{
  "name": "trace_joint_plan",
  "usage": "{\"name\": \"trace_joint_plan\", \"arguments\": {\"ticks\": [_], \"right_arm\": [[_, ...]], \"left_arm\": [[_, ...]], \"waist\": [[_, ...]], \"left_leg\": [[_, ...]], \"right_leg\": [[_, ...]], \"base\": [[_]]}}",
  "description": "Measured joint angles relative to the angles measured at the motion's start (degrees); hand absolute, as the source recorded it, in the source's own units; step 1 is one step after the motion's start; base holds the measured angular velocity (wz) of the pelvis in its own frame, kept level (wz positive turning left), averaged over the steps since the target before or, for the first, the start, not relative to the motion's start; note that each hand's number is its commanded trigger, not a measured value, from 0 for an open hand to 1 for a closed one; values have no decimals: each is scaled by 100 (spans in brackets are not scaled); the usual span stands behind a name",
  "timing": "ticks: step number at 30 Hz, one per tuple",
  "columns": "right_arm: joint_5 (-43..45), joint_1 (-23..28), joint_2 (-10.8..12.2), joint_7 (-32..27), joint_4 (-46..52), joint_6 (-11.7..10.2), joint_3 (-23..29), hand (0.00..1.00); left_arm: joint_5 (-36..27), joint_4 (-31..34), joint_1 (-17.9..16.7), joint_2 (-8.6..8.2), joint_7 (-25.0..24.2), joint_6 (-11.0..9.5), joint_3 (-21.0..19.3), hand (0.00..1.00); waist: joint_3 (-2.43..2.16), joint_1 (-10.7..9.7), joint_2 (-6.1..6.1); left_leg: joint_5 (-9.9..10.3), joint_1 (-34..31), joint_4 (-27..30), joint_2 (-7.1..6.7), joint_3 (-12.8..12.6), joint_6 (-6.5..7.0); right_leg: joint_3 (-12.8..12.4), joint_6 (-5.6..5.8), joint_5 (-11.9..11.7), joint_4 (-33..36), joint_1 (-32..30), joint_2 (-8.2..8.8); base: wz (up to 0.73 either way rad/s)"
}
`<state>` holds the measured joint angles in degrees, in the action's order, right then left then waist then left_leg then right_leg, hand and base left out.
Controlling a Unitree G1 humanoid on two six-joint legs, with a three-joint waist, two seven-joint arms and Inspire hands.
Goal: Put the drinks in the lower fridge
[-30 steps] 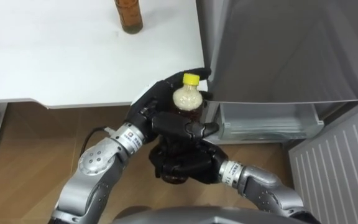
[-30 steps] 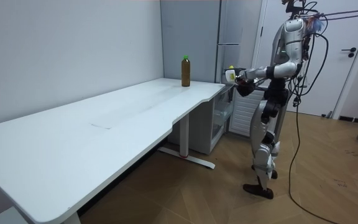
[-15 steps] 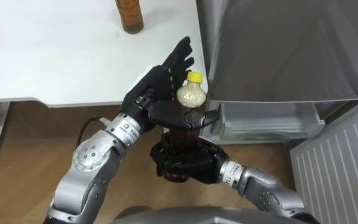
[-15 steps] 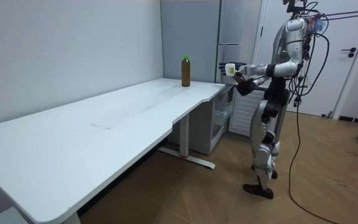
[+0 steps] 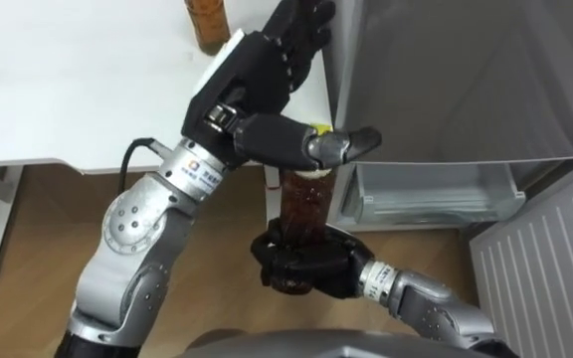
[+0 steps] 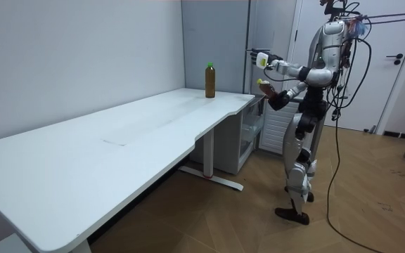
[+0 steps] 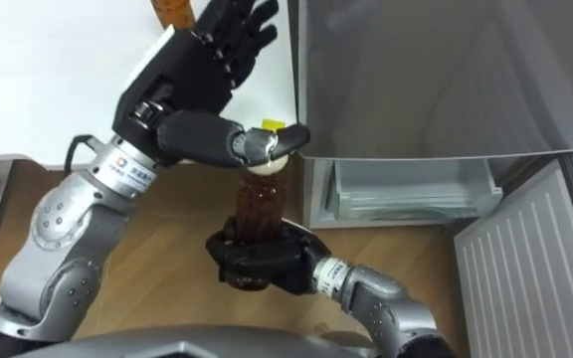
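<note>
The drink bottle [image 5: 301,204], dark brown liquid under a pale neck and yellow cap, leans toward the table near the lower fridge [image 5: 436,194], its base clenched in the right robot hand [image 5: 306,267]. The left robot hand [image 5: 257,70] spreads straight-fingered above it, grasping nothing. 1 amber bottle [image 5: 205,22] stands on the bench [image 5: 88,89].

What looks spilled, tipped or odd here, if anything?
Nothing stands out. The bottle is tilted and capped in the right hand, the left hand open above it; the second bottle stands upright on the table.
</note>
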<state>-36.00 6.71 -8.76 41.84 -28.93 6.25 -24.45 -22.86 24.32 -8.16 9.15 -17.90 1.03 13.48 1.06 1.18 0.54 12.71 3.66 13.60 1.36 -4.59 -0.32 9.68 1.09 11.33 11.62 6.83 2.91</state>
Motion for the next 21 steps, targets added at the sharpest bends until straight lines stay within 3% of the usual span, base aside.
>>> {"name": "trace_joint_plan", "arguments": {"ticks": [9, 15, 21], "right_arm": [[-4, 12, -37, -50, 85, -42, 19, 100], [115, 273, -86, -43, 77, -59, 390, 100], [109, 622, -108, -125, 78, -73, 760, 100]], "left_arm": [[-1, 432, 122, 19, 426, -378, -371, 0], [4, 824, 195, -8, 609, -448, -1048, 0], [74, 1123, 215, -92, 1103, -837, -1559, 0]], "waist": [[-26, 91, 37], [-46, 170, 129], [-60, 388, 149]], "left_leg": [[0, 49, 4, -1, 6, 0], [0, 105, -3, -6, 60, -1], [-11, 254, -96, -1, 67, -19]], "right_leg": [[13, 0, 0, -8, 64, 1], [72, 0, -1, -51, 158, 0], [118, 1, 0, -91, 279, -3]], "base": [[0], [3], [0]]}}
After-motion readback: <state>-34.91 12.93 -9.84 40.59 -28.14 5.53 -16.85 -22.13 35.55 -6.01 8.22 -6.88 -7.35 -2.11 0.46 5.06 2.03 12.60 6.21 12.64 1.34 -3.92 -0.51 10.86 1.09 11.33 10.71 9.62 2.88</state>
